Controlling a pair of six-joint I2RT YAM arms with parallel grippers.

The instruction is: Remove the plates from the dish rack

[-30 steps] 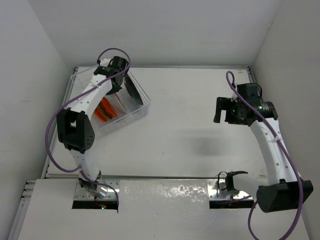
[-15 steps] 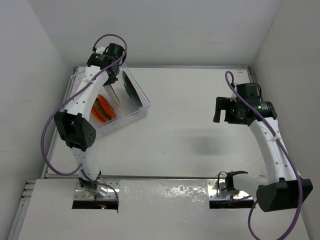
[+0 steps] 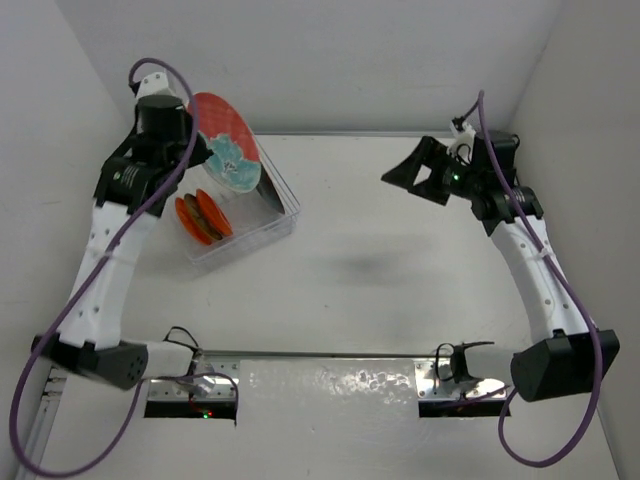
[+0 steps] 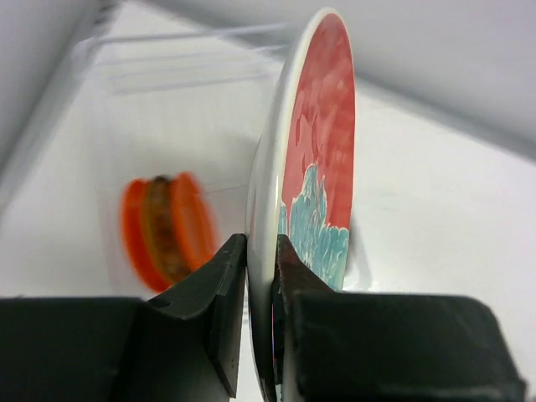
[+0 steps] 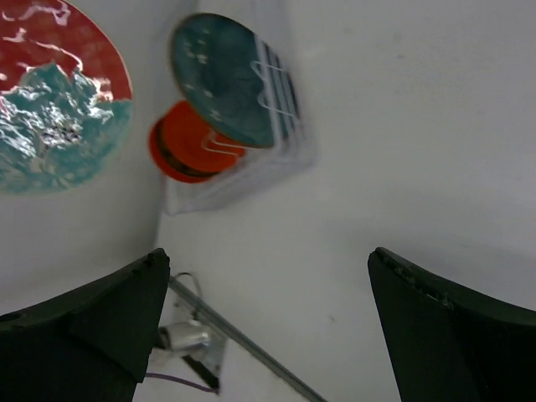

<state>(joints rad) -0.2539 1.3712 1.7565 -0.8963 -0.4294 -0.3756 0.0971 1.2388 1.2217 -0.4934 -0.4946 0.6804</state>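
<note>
1. Top view: the left gripper (image 3: pixel 198 155) is clamped on the rim of the red-and-teal plate (image 3: pixel 225 140), holding it clear of the dish rack (image 3: pixel 290 210). Just below that gripper, orange plates (image 3: pixel 200 218) stand in the rack. Well apart to its right, the right gripper (image 3: pixel 412 172) hangs spread wide, holding nothing.
2. Left wrist view: both fingers pinch the plate's edge. The plate rises upright beyond them, with the orange plates blurred to their left.
3. Right wrist view: far ahead of the spread fingers, a dark teal plate (image 5: pixel 222 79) stands in the rack just beside the orange plates. The held plate shows up and to the left.
</note>
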